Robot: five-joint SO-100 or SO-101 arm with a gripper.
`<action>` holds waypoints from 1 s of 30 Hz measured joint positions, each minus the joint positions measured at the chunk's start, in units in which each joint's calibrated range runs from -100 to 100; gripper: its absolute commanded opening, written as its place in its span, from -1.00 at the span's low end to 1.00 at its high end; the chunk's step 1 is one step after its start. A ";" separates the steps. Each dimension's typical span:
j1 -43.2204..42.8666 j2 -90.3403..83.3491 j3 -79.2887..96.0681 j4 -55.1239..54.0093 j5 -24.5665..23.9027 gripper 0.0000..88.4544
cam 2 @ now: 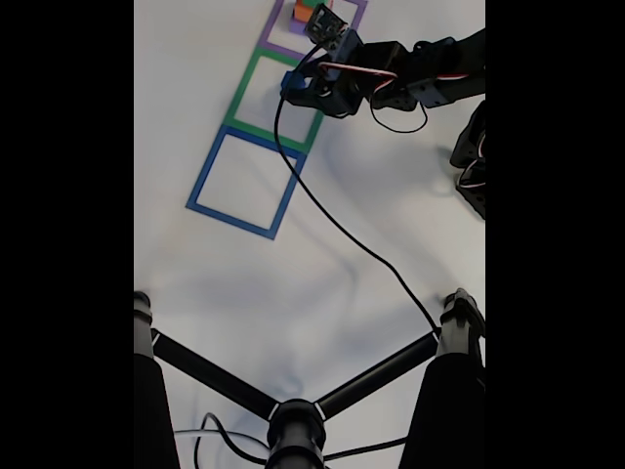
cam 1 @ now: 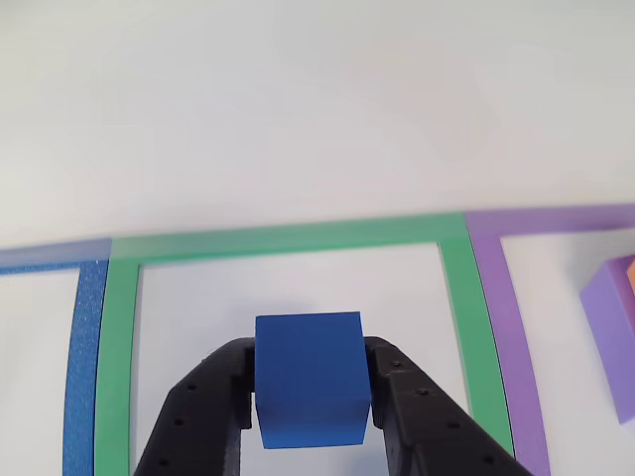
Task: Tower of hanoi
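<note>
We saw black two-finger gripper [cam 1: 313, 397] clamped on small blue foam cube [cam 1: 311, 379] | over green tape square outline [cam 1: 288, 238] | purple foam slab [cam 1: 610, 327] inside purple tape outline [cam 1: 506, 297]

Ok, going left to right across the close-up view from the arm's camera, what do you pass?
Blue tape outline → green tape outline's left side → blue cube held between the gripper fingers → green outline's right side → purple tape outline → purple slab at the right edge.

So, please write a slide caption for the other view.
Gripper holds the blue cube over the green tape square.
</note>
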 measured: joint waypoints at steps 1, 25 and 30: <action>-0.10 2.43 0.00 -3.72 0.00 -0.89; -0.68 25.10 -0.43 -31.18 0.00 -0.87; -0.68 26.70 -0.60 -31.90 0.00 -0.77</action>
